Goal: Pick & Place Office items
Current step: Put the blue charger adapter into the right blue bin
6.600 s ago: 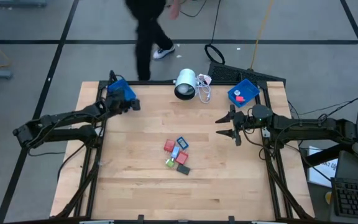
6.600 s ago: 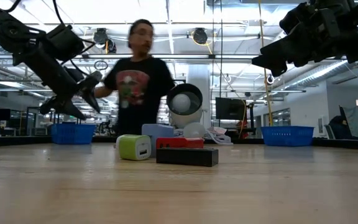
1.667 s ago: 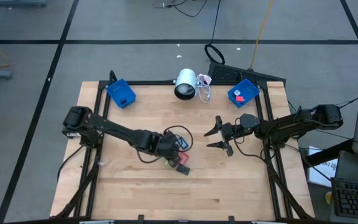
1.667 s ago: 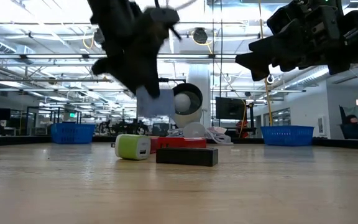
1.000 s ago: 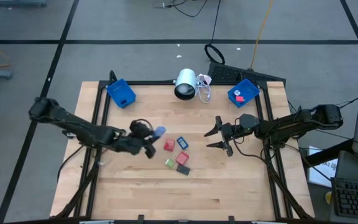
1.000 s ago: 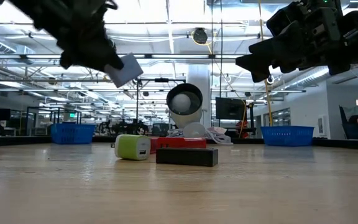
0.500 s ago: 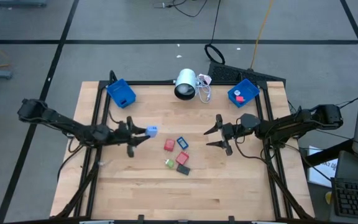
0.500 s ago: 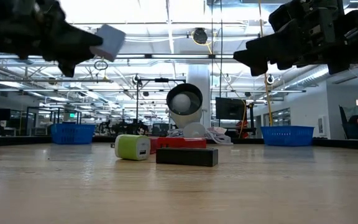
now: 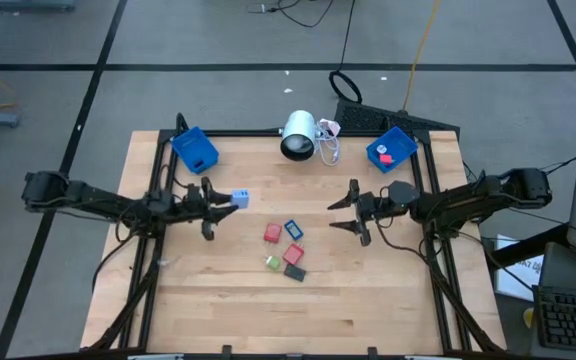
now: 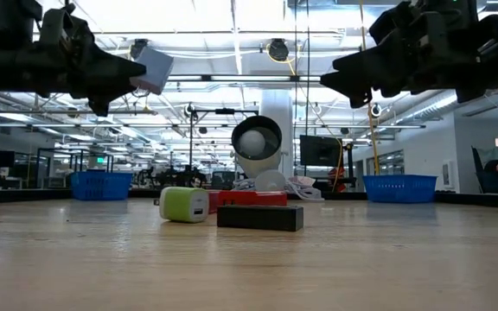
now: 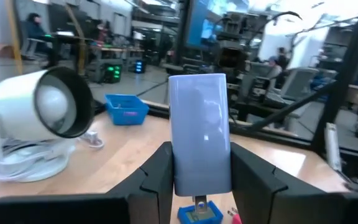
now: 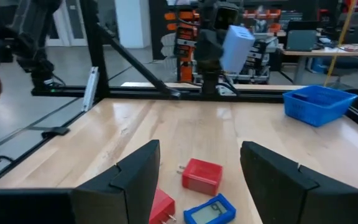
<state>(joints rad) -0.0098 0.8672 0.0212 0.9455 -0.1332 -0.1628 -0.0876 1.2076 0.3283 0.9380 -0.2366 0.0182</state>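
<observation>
Above the surface's left half, the left gripper (image 9: 226,203) pinches a pale blue charger block (image 9: 240,199); carry it level toward the near blue bin (image 9: 195,150) before releasing. Right gripper (image 9: 346,211) hovers, fingers spread wide, beside the remaining pieces (image 9: 285,247).

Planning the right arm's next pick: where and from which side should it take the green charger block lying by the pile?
Probably from straight above, fingers closing on the green charger block's two long sides. It lies flat and low on the table, the dark block close beside one end. The right gripper hovers open nearby.
</observation>
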